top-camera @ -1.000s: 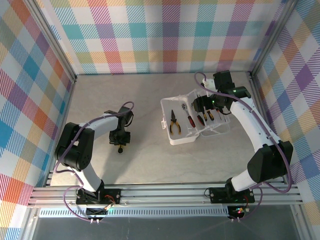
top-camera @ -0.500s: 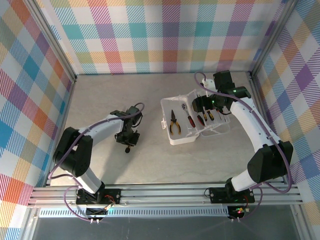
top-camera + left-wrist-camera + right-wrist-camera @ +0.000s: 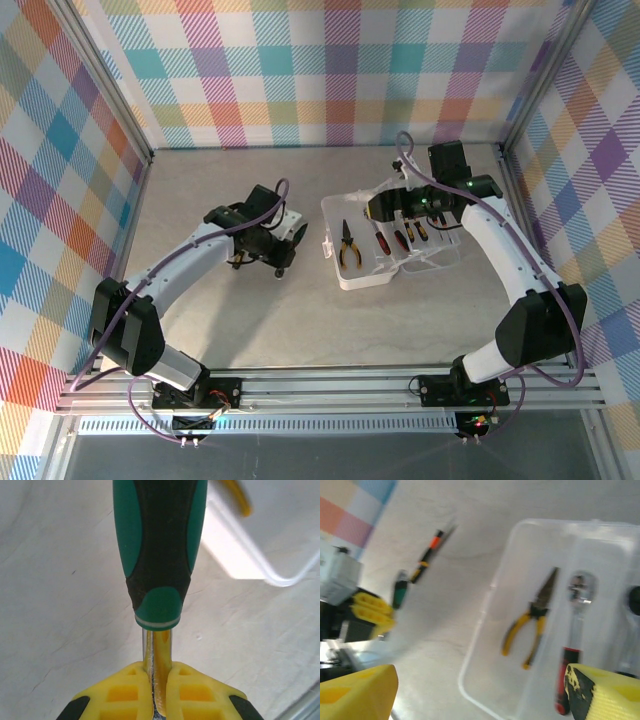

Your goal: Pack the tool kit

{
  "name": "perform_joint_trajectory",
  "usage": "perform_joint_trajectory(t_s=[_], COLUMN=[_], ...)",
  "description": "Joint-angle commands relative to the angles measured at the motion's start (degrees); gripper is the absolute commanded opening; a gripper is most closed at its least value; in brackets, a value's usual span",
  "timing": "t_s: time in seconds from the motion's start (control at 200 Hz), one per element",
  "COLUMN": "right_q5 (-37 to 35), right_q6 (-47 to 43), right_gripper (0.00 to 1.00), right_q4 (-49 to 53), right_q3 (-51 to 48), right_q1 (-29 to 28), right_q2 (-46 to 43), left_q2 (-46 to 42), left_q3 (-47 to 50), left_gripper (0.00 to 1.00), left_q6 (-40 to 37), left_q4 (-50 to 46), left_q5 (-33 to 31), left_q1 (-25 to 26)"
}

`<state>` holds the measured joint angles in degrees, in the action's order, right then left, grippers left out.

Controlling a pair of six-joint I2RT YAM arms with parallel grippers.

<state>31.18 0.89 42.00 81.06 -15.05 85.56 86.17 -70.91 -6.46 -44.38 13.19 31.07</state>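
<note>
the left gripper [image 3: 159, 686], jaws clamped on the shaft of a green-handled screwdriver [image 3: 160, 550], has swung right and now hangs just beside the clear case [image 3: 350, 282]. the right gripper [image 3: 388, 208], jaws wide apart, has edged left above the open case, where yellow pliers [image 3: 348, 246] lie.

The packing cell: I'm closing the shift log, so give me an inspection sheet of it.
Surface: grey table, faintly scuffed.
Job's things: clear case open, yellow pliers and red-handled ratchet inside; green-handled screwdriver held left of it.
Clutter: nothing seen.
End effectors: left end effector shut on the screwdriver's shaft; right end effector open above the case.
Cables: purple cables looped along both arms.
Surroundings: plaid walls, aluminium frame.
</note>
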Motion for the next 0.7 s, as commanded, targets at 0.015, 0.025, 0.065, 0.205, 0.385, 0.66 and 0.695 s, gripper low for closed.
perform_joint_trajectory(t_s=[0.015,0.025,0.065,0.205,0.385,0.66,0.695], right_q5=[11.2,11.2,11.4,11.5,10.1,10.5,10.9], right_q6=[4.5,4.6,4.9,5.4,5.6,6.0,6.1], right_gripper=[0.86,0.86,0.85,0.82,0.80,0.75,0.74], right_q4=[-4.0,-4.0,-4.1,-4.0,-3.9,-4.2,-4.3], right_q3=[-0.5,-0.5,-0.3,0.6,2.2,4.7,4.9], right_q1=[-0.7,-0.8,-1.3,-3.8,-5.7,-7.3,-7.5], right_q2=[1.4,1.6,2.2,4.5,7.2,10.8,11.2], left_q2=[1.4,1.5,2.2,4.2,5.5,6.1,6.1], left_q3=[-5.1,-5.4,-6.4,-9.5,-11.3,-11.7,-11.7], left_gripper=[0.00,0.00,0.00,0.00,0.00,0.00,0.00], left_q6=[-4.7,-4.8,-5.3,-6.6,-7.4,-7.8,-7.9], left_q4=[3.9,3.9,4.1,4.5,5.0,4.8,5.0], left_q5=[6.3,6.4,7.1,8.6,9.8,11.1,11.4], left_q1=[2.3,2.4,2.9,4.1,5.0,5.4,5.4])
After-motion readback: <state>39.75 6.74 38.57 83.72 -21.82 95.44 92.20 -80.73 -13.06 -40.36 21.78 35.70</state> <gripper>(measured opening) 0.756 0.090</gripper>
